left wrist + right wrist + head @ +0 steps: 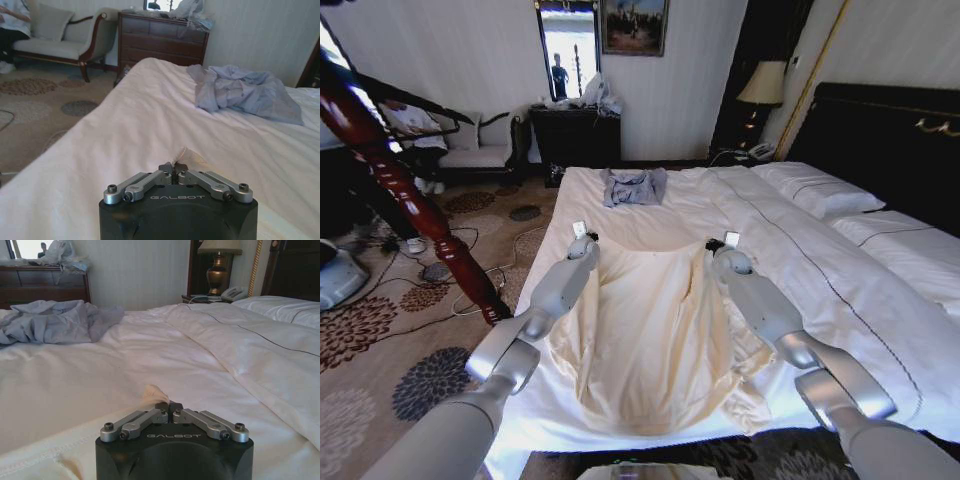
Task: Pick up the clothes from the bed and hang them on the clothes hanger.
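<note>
Clothes (650, 330) lie flat on the bed (880, 290), long axis running from the robot toward the far edge. Left end effector (586, 238) and right end effector (717, 244) each pinch a far corner of the cream fabric, jaws closed on it, level with one another.

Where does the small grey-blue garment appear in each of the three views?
Head view: the grey-blue garment lies crumpled at the far end of the bed, beyond both grippers.
Left wrist view: it is at upper right, on the white sheet.
Right wrist view: it is at upper left.
Shared landmark: the dark dresser behind the garment.
</note>
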### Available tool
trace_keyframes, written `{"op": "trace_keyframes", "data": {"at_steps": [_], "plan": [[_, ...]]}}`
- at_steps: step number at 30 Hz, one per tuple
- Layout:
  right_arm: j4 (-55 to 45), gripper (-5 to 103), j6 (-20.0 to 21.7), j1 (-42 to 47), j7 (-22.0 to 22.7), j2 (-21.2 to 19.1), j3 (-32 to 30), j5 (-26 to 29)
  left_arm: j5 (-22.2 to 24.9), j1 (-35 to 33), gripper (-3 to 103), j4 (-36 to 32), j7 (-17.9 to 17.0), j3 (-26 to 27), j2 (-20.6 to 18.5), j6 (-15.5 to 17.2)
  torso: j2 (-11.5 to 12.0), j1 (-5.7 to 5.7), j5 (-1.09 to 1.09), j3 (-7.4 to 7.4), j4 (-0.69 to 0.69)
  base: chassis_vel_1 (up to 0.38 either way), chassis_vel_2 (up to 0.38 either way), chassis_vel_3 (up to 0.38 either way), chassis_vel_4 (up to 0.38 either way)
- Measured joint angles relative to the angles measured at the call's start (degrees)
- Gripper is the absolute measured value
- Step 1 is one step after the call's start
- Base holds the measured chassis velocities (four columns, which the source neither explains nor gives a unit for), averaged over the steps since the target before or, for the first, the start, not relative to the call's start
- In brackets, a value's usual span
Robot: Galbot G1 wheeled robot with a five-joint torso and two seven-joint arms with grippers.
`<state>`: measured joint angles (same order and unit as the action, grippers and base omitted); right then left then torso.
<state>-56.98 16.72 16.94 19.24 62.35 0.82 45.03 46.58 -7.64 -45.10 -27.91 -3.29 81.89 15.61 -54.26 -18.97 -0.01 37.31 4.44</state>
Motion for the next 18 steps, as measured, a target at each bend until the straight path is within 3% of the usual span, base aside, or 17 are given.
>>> {"op": "trace_keyframes", "data": {"at_steps": [7, 12, 14, 16, 18], "plan": [[-1.6, 0, -0.3, 0.0, -0.6, 0.0, 1.3, 0.2, 1.2, -0.4, 1, -2.6, -0.6, -0.6, -4.0, 0.4, 0.0, 0.0, -0.01, 0.0, -0.04, 0.0, 0.0, 0.0, 0.0], [-1.8, -2, -0.3, 0.0, -0.7, 0.5, 2.2, 0.2, 1.5, -1.3, 1, -3.1, -0.5, -0.8, -4.2, 0.7, 0.0, 0.0, 0.0, 0.0, -0.05, 0.0, 0.0, 0.0, 0.0], [-2.2, 7, 0.3, 0.1, -0.7, 0.4, 2.4, 0.3, 1.8, -1.8, 1, -3.3, -0.5, -0.5, -3.3, 1.7, 0.0, -0.01, -0.01, 0.0, -0.03, 0.0, 0.0, 0.0, 0.0], [-2.5, 7, 0.6, 0.3, -0.7, -0.1, 2.7, 0.4, 2.0, -2.0, 0, -3.6, -0.5, -0.4, -3.2, 2.4, 0.0, -0.02, 0.0, 0.0, -0.03, 0.0, 0.0, 0.0, 0.0], [-3.9, 18, 1.4, 1.3, -1.0, -1.8, 3.3, 0.8, 2.2, -2.5, 11, -4.6, -0.9, -0.6, -3.5, 3.9, 0.0, -0.01, 0.01, 0.0, 0.0, 0.0, 0.0, 0.0, 0.0]]}}
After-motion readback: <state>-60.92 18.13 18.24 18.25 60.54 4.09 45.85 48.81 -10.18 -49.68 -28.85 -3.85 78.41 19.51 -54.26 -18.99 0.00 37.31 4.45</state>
